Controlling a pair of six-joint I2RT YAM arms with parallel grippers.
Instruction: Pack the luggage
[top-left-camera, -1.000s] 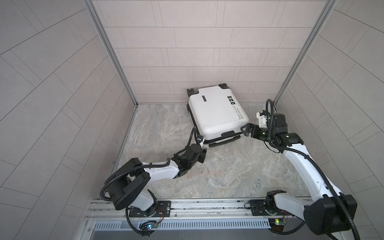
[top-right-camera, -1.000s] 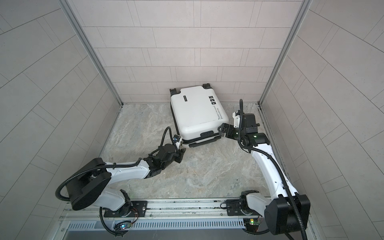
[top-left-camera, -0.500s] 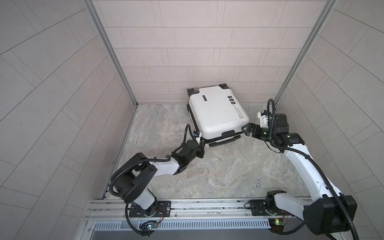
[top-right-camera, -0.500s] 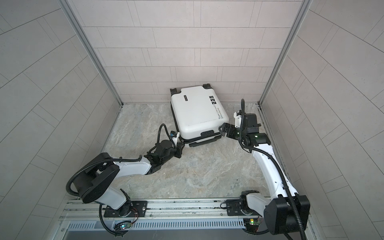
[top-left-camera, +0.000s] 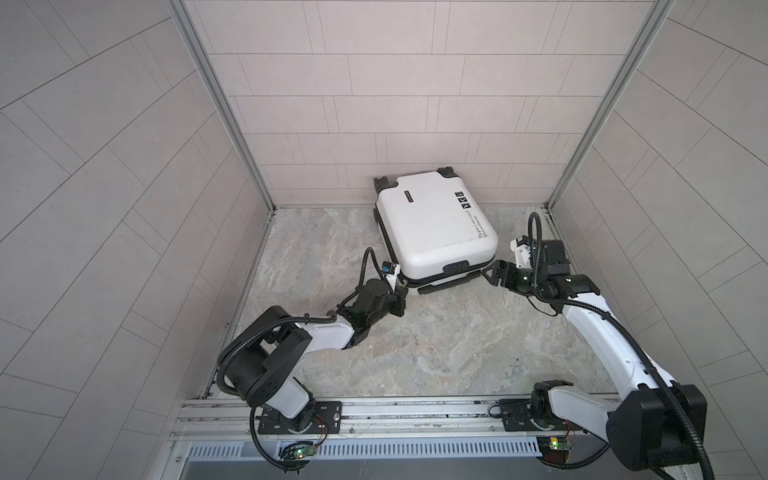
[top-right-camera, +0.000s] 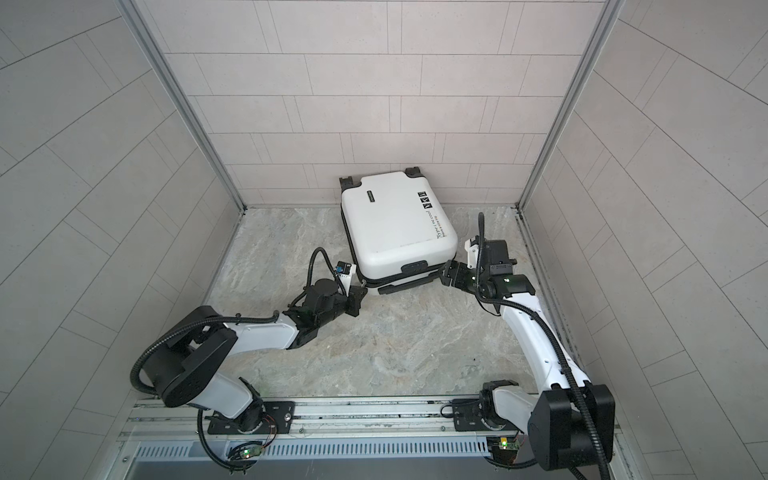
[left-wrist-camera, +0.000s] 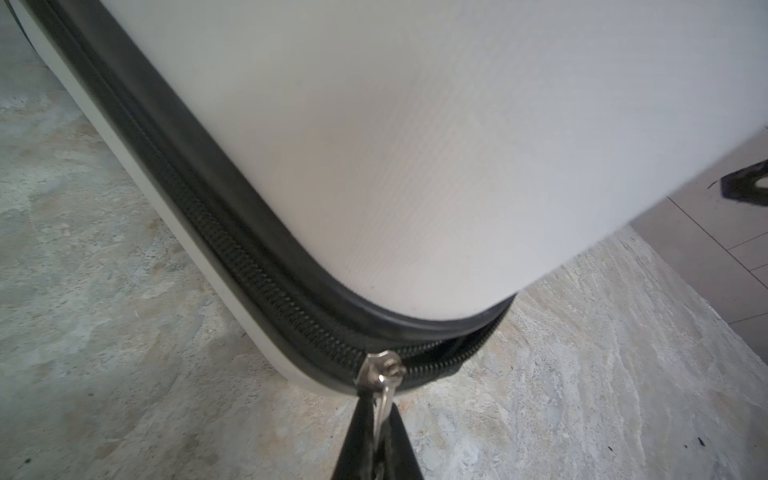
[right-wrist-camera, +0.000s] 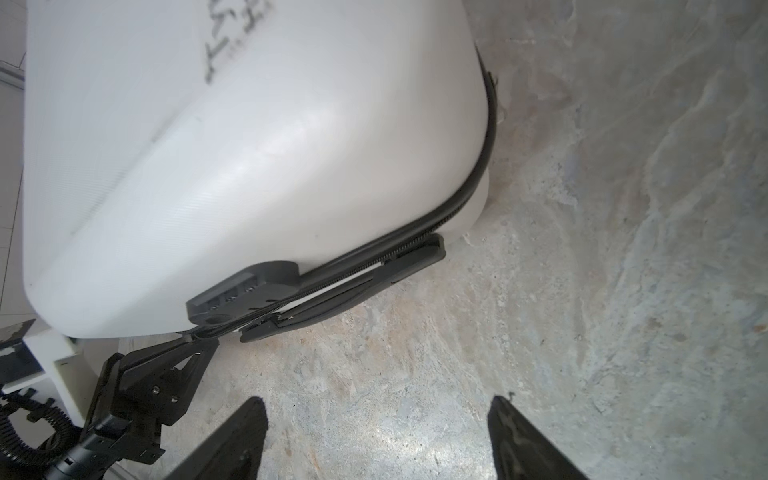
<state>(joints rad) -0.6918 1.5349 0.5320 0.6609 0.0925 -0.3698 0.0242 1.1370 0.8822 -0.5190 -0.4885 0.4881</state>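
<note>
Luggage against tiled back wall, left gripper pinching zipper pull

walls: pale grey-beige tiles, staggered | floor: mottled grey-beige stone | corner posts: bare metal, two

Open floor in front of the luggage; back wall close behind it

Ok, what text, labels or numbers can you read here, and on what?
"Type": opening of the larger script line on the luggage lid, likely; the rest blurs.
Smaller script line beside it: too small to read.
Black label on the lid: too small.
Three square icons: pictures, no words.
Combination lock dials: digits unreadable.
</note>
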